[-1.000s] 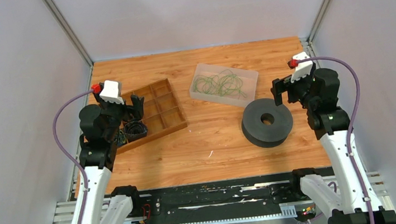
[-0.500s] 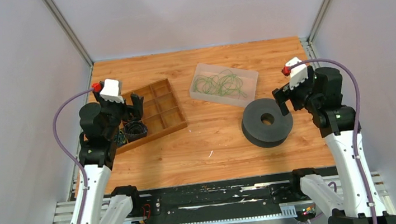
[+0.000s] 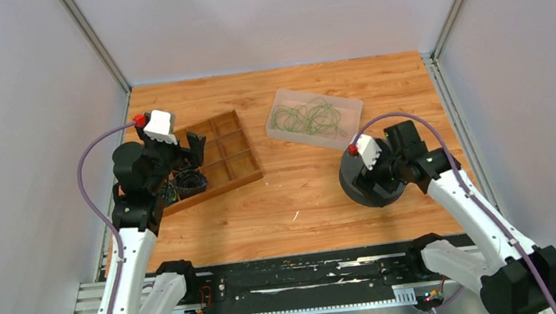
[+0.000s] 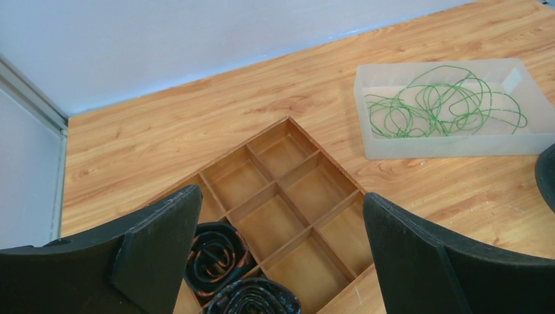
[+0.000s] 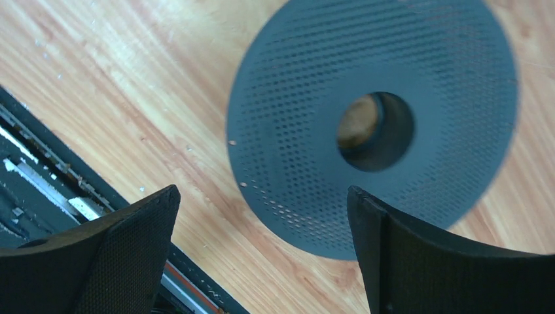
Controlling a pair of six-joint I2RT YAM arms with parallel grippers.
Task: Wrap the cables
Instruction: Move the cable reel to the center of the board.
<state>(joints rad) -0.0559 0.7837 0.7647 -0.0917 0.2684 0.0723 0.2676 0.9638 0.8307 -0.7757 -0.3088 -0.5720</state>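
Inside one bin (image 4: 451, 145), several cables (image 4: 437, 103)

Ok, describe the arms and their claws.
The left arm and right arm have white lower links, black joints. A purple cord loops to each wrist's white camera block with red plug. On the left claw and right claw, two broad black fingers.

Dark disc (image 5: 288, 144) — top rim cropped
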